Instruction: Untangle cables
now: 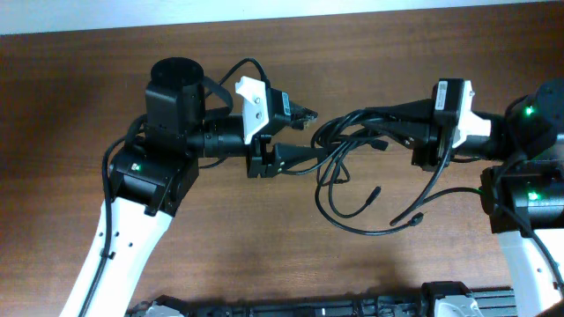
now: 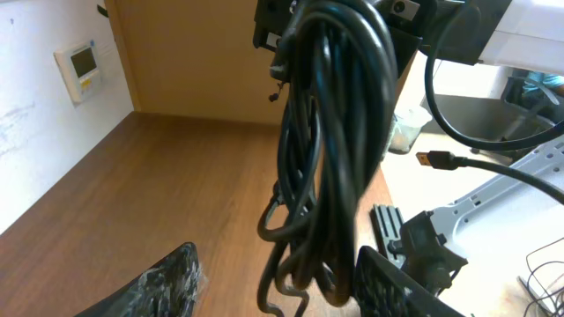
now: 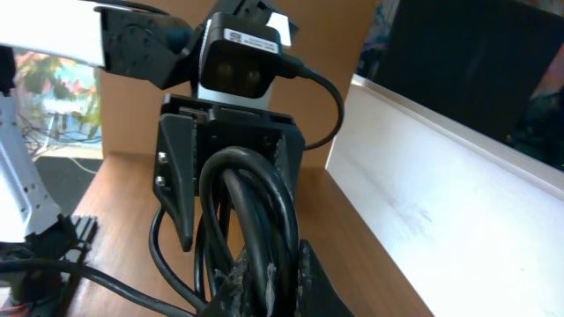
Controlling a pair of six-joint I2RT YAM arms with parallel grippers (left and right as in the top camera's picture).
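A bundle of thin black cables (image 1: 339,132) hangs in the air between my two grippers. Its loose loops (image 1: 352,211) trail down toward the wooden table, with small plug ends (image 1: 377,189) showing. My right gripper (image 1: 392,123) is shut on the bundle's right side; in the right wrist view its fingers (image 3: 304,269) pinch the cables (image 3: 256,202). My left gripper (image 1: 317,132) stands open around the bundle's left end. In the left wrist view the cables (image 2: 330,132) hang between the fingers (image 2: 167,282), close to the right-hand one. A gold-tipped plug (image 2: 436,159) sticks out to the right.
Black equipment (image 1: 308,308) lies along the table's front edge. In the left wrist view a wall panel (image 2: 79,66) sits far left and a small clear container (image 2: 407,128) stands beyond the table. A white board (image 3: 441,176) borders the table's back edge.
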